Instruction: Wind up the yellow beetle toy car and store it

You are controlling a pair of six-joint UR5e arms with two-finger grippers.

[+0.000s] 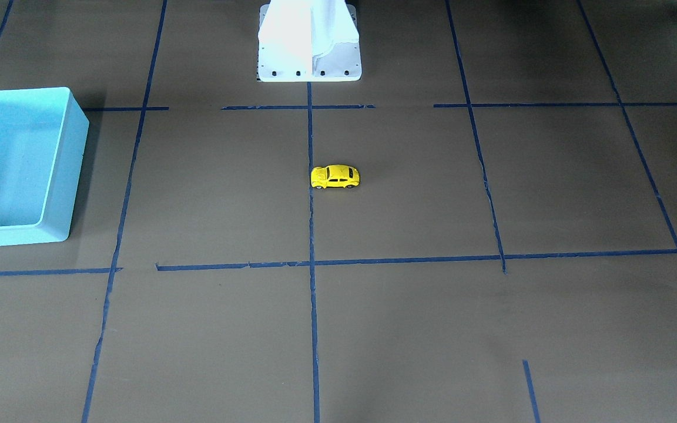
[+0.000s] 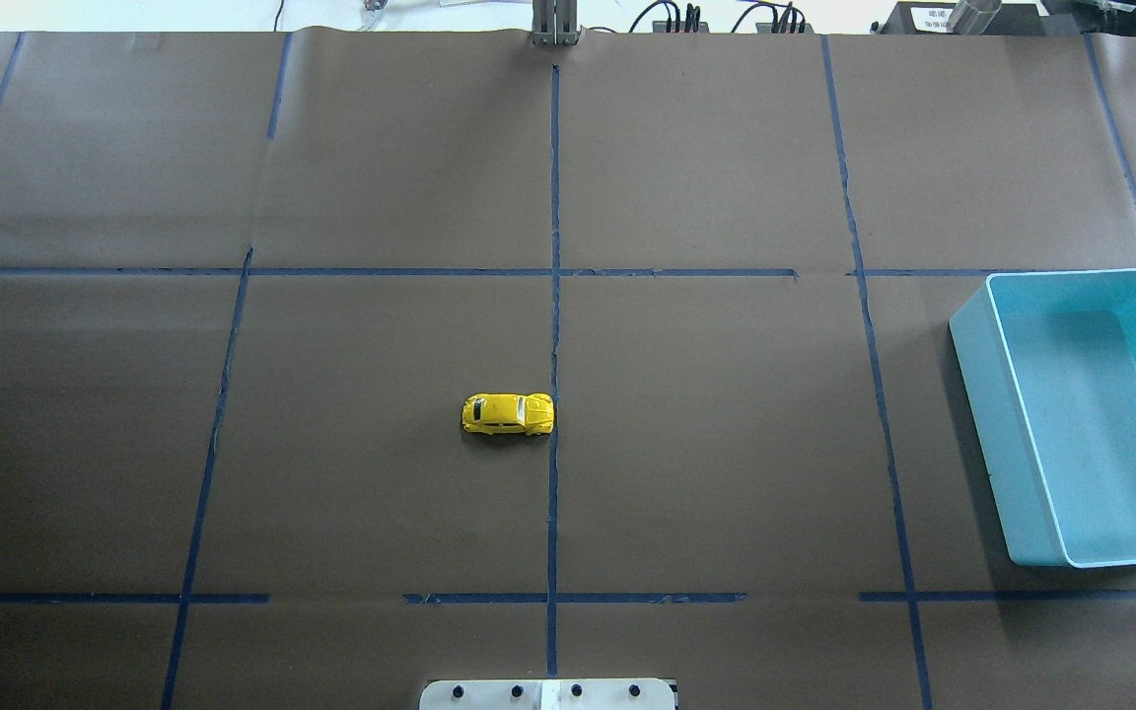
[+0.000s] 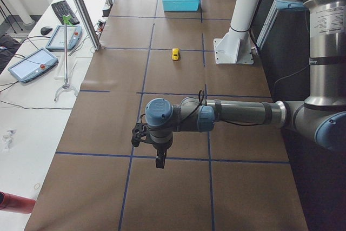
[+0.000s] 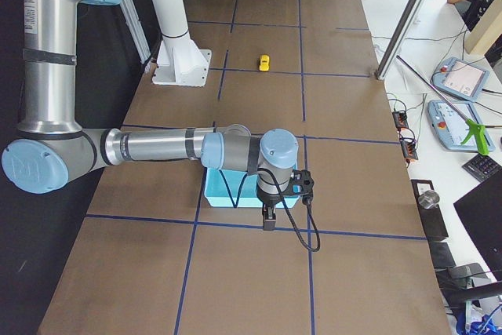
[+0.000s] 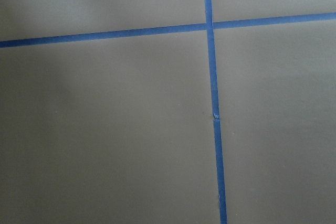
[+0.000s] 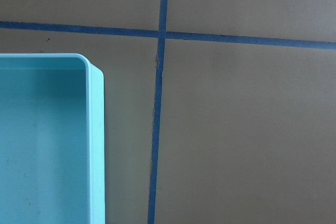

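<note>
The yellow beetle toy car (image 2: pixel 508 414) stands on its wheels near the table's middle, beside the centre tape line; it also shows in the front view (image 1: pixel 335 177) and small in the side views (image 3: pixel 175 53) (image 4: pixel 264 62). The turquoise bin (image 2: pixel 974 394) is empty at the robot's right side (image 1: pixel 74 170). My left gripper (image 3: pixel 160 162) hangs above the table's left end, far from the car. My right gripper (image 4: pixel 267 221) hangs just past the bin's outer side (image 4: pixel 223 198). Both show only in side views, so I cannot tell if they are open or shut.
Brown paper with blue tape lines (image 2: pixel 554 247) covers the table. The robot's white base plate (image 1: pixel 309 64) stands at the near-robot edge. The right wrist view shows the bin's corner (image 6: pixel 97 145). Tablets and a stand (image 3: pixel 66 52) lie beside the table's far edge.
</note>
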